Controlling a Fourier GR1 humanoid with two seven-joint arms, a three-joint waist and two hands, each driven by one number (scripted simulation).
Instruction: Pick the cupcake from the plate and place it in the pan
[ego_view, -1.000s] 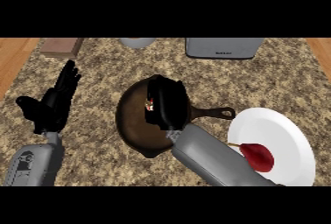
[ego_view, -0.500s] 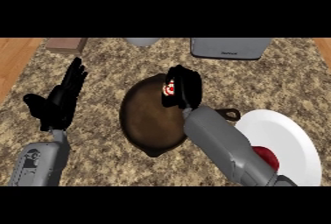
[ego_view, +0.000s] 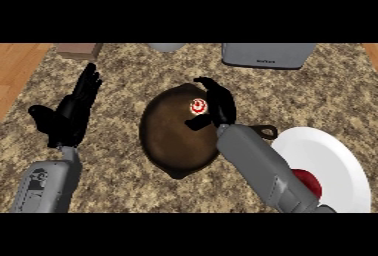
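Right robot hand (ego_view: 215, 107) opens away from cupcake (ego_view: 198, 106) in the pan (ego_view: 173, 145)'s far side; released this close to the rim, it may tip or roll out; left robot hand (ego_view: 70, 112) rests open left of the pan.

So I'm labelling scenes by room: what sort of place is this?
Most likely a kitchen counter: a speckled stone top carries a dark pan and a white plate, with what looks like a grey appliance behind.

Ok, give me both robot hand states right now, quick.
Left robot hand: open, fingers straight up, holding nothing, resting at the view's left.
Right robot hand: over the pan, fingers open beside the cupcake.
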